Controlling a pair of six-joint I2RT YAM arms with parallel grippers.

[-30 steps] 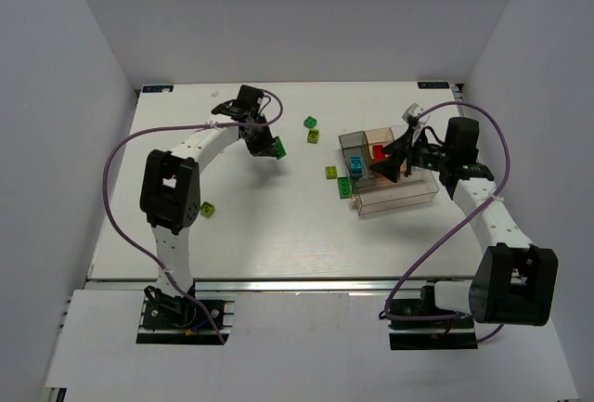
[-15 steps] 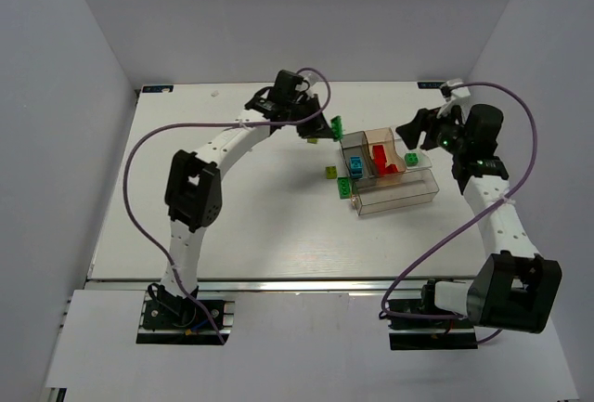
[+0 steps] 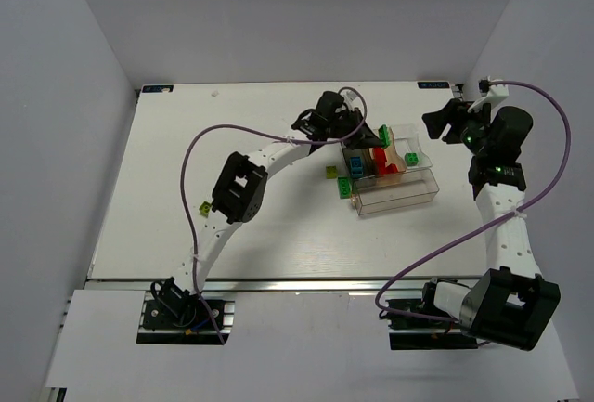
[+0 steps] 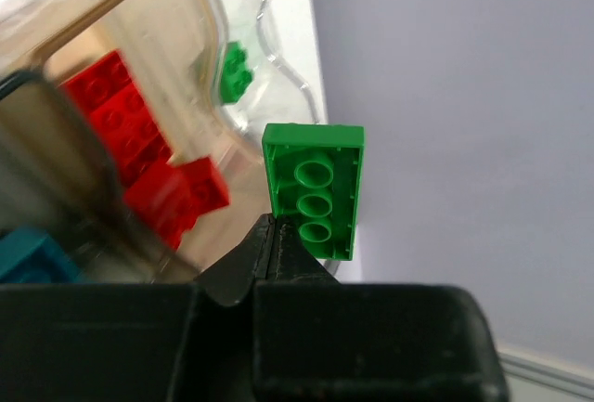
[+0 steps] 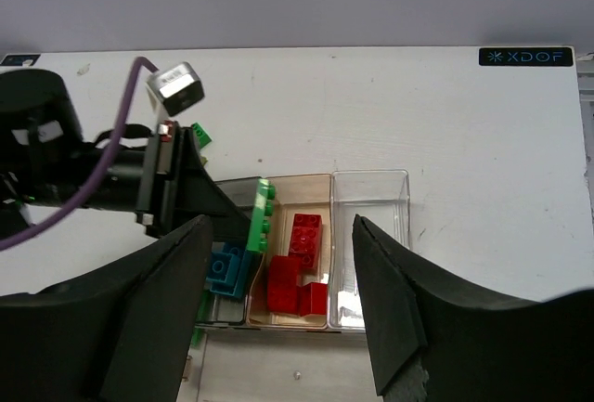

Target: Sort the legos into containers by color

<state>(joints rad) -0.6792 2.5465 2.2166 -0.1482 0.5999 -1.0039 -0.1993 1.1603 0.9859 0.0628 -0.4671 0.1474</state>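
We've left gripper point(image 4: 283, 239) clamped on green lego point(image 4: 314, 184)'s thin edge, likely light, stiff, slippery; right gripper point(image 5: 280, 235) spread empty.

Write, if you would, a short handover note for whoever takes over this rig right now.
Left gripper: shut on a green brick, held over the container.
Right gripper: open, empty, off to the container's right.
Done: red bricks in the tan section, blue bricks in the section beside it.
To do: drop the held brick in, then sort the loose green and yellow-green bricks beside the container and a yellow-green brick near the left arm.
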